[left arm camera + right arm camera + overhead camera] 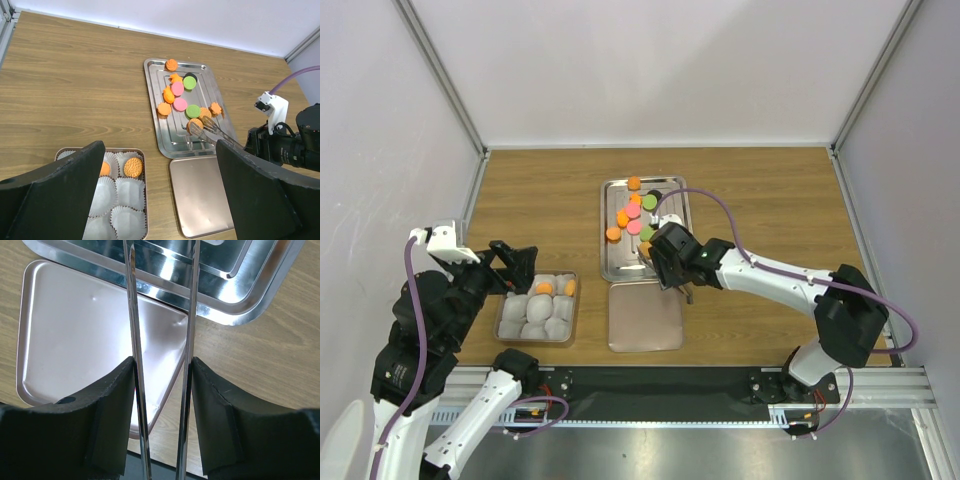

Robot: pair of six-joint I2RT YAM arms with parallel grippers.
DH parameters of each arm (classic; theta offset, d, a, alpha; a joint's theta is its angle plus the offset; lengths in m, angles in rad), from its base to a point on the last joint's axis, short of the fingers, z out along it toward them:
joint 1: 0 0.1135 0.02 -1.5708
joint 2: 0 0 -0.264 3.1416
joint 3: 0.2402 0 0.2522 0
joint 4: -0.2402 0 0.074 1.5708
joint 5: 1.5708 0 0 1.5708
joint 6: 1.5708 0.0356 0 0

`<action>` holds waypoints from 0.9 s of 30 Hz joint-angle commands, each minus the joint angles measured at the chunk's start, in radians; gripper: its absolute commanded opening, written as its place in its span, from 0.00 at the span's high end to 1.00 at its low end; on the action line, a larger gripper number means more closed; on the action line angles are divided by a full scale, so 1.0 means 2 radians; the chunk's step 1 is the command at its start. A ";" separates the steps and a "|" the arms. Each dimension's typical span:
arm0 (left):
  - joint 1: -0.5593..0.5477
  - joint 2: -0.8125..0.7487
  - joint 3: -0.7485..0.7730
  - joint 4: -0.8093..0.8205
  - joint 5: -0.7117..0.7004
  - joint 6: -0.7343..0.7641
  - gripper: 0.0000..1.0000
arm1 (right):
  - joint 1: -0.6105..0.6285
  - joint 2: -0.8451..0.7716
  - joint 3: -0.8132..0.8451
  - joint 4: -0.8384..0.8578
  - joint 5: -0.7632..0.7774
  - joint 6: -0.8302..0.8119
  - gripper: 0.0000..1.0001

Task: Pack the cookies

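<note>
Two orange cookies point(133, 167) lie in the far row of the box point(501, 318), each in a white paper cup point(129, 191); in the left wrist view one of them is half hidden behind a finger. About eleven more lie on the steel tray point(616, 268) at mid-table, clustered toward its far and middle parts. Most are orange, two are pink, and at least two are green. One green one may have a dark one beneath it; I cannot tell.

The box stands at the near left of the table point(760, 190), well apart from the steel tray. A pink tray point(645, 320) lies bare just near of the steel tray, their edges close or touching.

The left gripper point(523, 265) hovers over the far edge of the box, its fingers point(65, 190) spread wide with nothing between them.

The right gripper point(162, 365) is clamped on tongs point(212, 131), one pad pressed against the outside of each steel arm. It hangs over the seam between the two trays. The tongs reach out over the near right part of the steel tray, their tips at an orange cookie there. Whether they pinch it I cannot tell.
</note>
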 commanded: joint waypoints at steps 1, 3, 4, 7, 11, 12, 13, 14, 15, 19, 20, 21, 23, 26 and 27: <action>-0.002 0.006 0.008 0.013 0.001 0.002 0.00 | -0.003 0.008 0.024 0.020 -0.004 -0.006 0.49; -0.002 0.006 0.008 0.013 0.001 0.002 0.00 | -0.004 0.009 0.027 0.021 -0.003 -0.006 0.49; -0.002 0.007 0.008 0.013 0.000 0.002 0.00 | -0.004 0.010 0.027 0.023 -0.004 -0.007 0.49; -0.002 0.008 0.008 0.013 -0.001 0.002 0.00 | -0.004 0.016 0.030 0.022 -0.005 -0.009 0.50; -0.002 0.008 0.010 0.012 -0.003 0.002 0.00 | -0.004 0.014 0.032 0.017 -0.007 -0.009 0.58; -0.002 0.009 0.012 0.011 -0.003 0.002 0.00 | -0.004 0.008 0.032 0.015 -0.007 -0.009 0.61; -0.002 0.009 0.013 0.012 -0.004 0.002 0.00 | -0.004 0.006 0.032 0.014 -0.007 -0.009 0.66; -0.002 0.010 0.014 0.012 -0.004 0.002 0.00 | -0.004 0.002 0.034 0.010 -0.005 -0.009 0.68; -0.002 0.010 0.015 0.012 -0.004 0.002 0.00 | -0.004 -0.006 0.035 0.007 -0.005 -0.010 0.69; -0.002 0.012 0.016 0.016 -0.002 -0.004 0.00 | -0.004 -0.032 0.047 -0.006 -0.005 -0.015 0.72; -0.002 0.014 0.018 0.017 -0.002 -0.005 0.00 | -0.004 -0.038 0.050 -0.010 -0.007 -0.016 0.72; -0.002 0.015 0.019 0.017 -0.002 -0.006 0.00 | -0.004 -0.043 0.059 -0.012 -0.009 -0.017 0.72; -0.002 0.019 0.022 0.018 -0.002 -0.009 0.00 | -0.003 -0.056 0.070 -0.013 -0.020 -0.021 0.72; -0.002 0.025 0.031 0.018 -0.007 -0.013 0.00 | 0.005 -0.057 0.100 -0.007 -0.037 -0.027 0.72; -0.002 0.029 0.038 0.016 -0.008 -0.014 0.00 | 0.015 -0.054 0.108 -0.006 -0.040 -0.029 0.72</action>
